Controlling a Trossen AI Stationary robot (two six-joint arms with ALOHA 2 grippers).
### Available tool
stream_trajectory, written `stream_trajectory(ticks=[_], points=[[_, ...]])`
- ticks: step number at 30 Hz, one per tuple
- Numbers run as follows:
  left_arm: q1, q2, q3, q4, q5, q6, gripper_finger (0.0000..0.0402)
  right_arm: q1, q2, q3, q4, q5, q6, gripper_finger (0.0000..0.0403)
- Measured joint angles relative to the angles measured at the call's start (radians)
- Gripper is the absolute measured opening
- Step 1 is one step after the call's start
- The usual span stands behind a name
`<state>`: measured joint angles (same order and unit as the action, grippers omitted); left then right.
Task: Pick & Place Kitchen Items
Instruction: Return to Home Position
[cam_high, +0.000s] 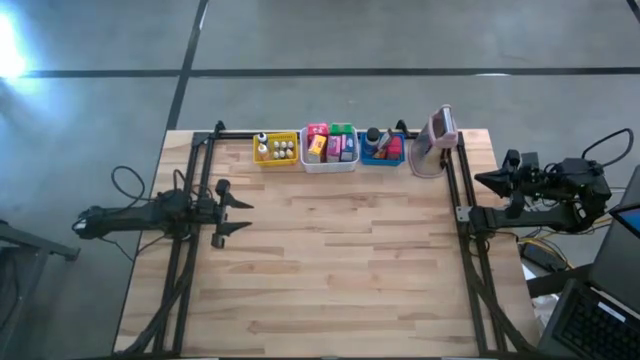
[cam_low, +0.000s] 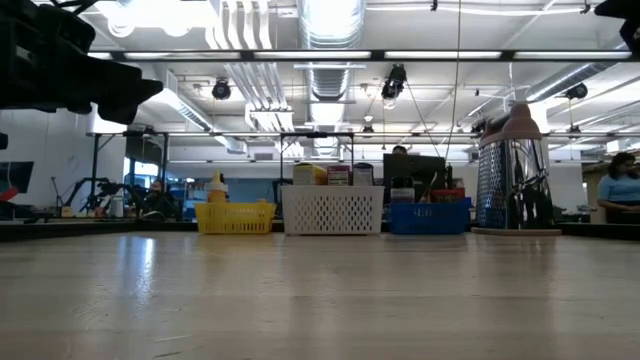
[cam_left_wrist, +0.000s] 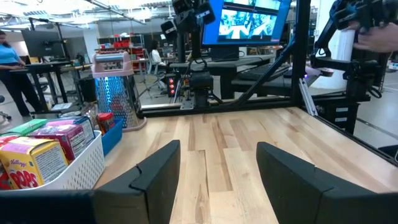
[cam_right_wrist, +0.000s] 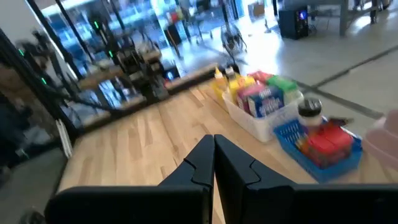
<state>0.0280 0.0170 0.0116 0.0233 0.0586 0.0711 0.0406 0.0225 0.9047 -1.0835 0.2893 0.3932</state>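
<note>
Since both arms sit at the table's sides, homing seems nearly done. The left gripper (cam_high: 247, 216) is spread open and empty; the right gripper (cam_right_wrist: 214, 142) is pinched closed, apparently on nothing. The kitchen items (cam_high: 330, 145) fill the yellow bin (cam_low: 235, 218), white bin (cam_low: 332, 212) and blue bin (cam_low: 428, 217). Next, just park.

Legible only on the yellow box (cam_left_wrist: 32, 163) in the white bin (cam_left_wrist: 87, 165), at 12 o'clock on the bench (cam_high: 330, 260): "Kellogg's" in small script, with "POPS" below in large red letters. Print on the pink box (cam_left_wrist: 65, 135) and the monitor (cam_left_wrist: 249, 22) too blurred to read.
</note>
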Motion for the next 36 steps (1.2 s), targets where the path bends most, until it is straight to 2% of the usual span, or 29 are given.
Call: stream_trajectory(ticks=[2,3,5,6,8,10,12,17,21,24,36], points=[[0.0,0.0,0.0,0.0,0.0,0.0,0.0218,0.0,0.0,-0.006,0.07,0.001,0.003,0.0008],[0.0,0.0,0.0,0.0,0.0,0.0,0.0218,0.0,0.0,-0.023,0.158,0.002,-0.019,0.0008],[0.0,0.0,0.0,0.0,0.0,0.0,0.0218,0.0,0.004,-0.084,0.403,-0.027,-0.164,0.0008],[0.0,0.0,0.0,-0.001,0.0,0.0,0.0218,0.0,0.013,-0.123,0.518,-0.076,-0.257,0.0008],[0.0,0.0,0.0,-0.001,0.0,0.0,0.0218,0.0,0.045,-0.22,0.762,-0.24,-0.419,0.0008],[0.0,0.0,0.0,-0.001,0.0,0.0,0.0218,0.001,0.102,-0.331,0.966,-0.373,-0.503,0.0008],[0.0,0.0,0.0,-0.001,0.0,0.0,0.0218,0.0,0.168,-0.439,1.076,-0.398,-0.52,0.0008],[0.0,0.0,0.0,-0.001,0.0,0.0,0.0218,0.001,0.272,-0.655,1.122,-0.383,-0.371,0.0008],[0.0,0.0,0.0,-0.001,0.0,0.0,0.0218,0.001,0.26,-0.787,1.174,-0.492,-0.35,0.0008],[0.0,0.0,0.0,-0.001,0.0,0.0,0.0218,0.0,0.236,-0.821,1.209,-0.552,-0.383,0.0008],[0.0,0.0,0.0,-0.001,0.0,0.0,0.0218,0.0,0.135,-0.89,1.193,-0.559,-0.429,0.0008]])
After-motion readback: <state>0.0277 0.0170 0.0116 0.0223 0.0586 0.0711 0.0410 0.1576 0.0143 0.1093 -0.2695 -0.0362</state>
